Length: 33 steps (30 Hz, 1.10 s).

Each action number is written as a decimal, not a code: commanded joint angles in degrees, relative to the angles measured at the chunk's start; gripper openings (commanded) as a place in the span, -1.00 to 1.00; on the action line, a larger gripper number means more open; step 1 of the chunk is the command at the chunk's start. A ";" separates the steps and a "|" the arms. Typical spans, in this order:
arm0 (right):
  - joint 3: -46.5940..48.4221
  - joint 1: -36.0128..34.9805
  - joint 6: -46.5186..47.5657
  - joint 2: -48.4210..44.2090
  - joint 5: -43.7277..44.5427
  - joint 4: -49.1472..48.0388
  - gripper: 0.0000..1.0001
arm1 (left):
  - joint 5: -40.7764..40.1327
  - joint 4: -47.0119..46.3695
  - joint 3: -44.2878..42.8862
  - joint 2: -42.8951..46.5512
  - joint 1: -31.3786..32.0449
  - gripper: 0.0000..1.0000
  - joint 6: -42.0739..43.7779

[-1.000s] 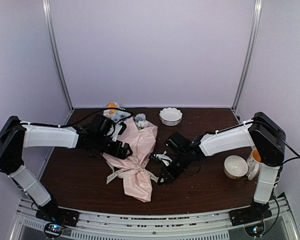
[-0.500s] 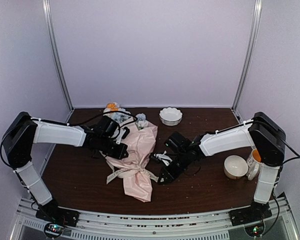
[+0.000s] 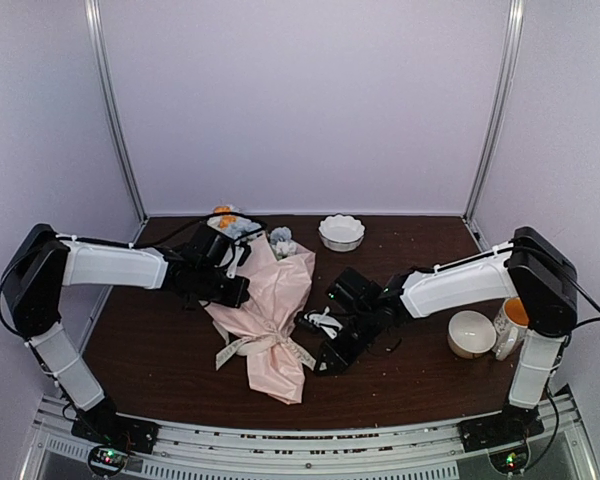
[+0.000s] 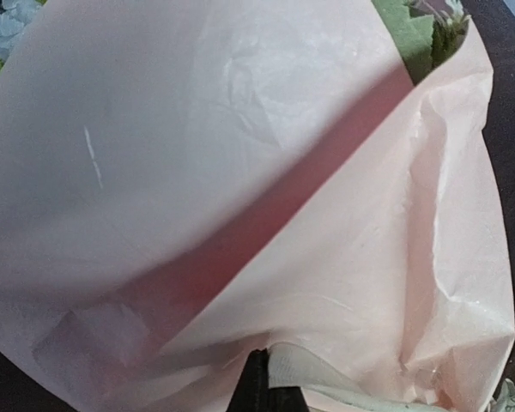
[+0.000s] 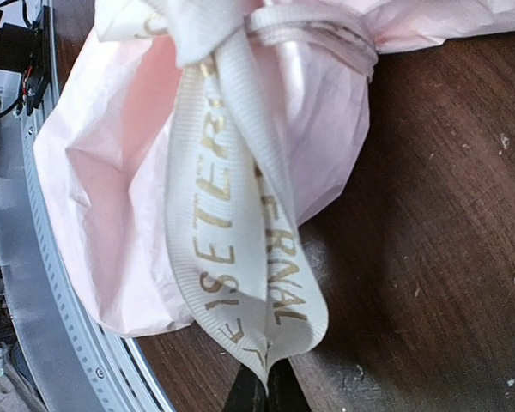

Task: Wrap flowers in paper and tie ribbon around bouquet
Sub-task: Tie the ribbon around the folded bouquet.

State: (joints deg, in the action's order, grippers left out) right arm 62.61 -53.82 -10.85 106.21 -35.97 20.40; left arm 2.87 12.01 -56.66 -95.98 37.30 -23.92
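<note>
pale pink paper (image 3: 280,285), gold-lettered cream ribbon (image 5: 223,215)

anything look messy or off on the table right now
Mildly. The paper around the flowers is crumpled and lopsided, and pale crumbs speckle the table. A cup on the right may be tipped on its side.

Right wrist view: gold capital lettering is printed along the cream-white flat ribbon (image 5: 232,223), which is tied round the pale pink crinkly paper (image 5: 112,197). The letters run lengthwise, so they sit sideways to the camera. On the left strand of the hanging loop "ETER" is legible, then "IS" nearer the fold, with one further letter below, possibly "A". The right strand reads "ERNAL". In the top external view the print on the same ribbon (image 3: 242,345) is too small to read.
</note>
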 commanded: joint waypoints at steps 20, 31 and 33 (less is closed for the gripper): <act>-6.07 -1.38 2.31 -0.84 0.13 4.76 -1.00 | -8.15 -1.46 -0.64 -3.33 -3.52 -1.00 1.86; -8.45 -1.44 1.28 -1.66 0.37 3.73 -1.00 | -9.78 -1.38 0.79 -2.54 -3.87 -1.00 2.65; -8.20 -1.43 1.31 -1.67 0.42 3.93 -1.00 | -9.16 -1.84 1.07 -2.39 -3.90 -1.00 2.73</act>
State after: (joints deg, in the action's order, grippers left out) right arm 56.62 -54.76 -9.32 105.08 -35.97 17.80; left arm -0.89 12.14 -56.40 -98.80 35.62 -22.39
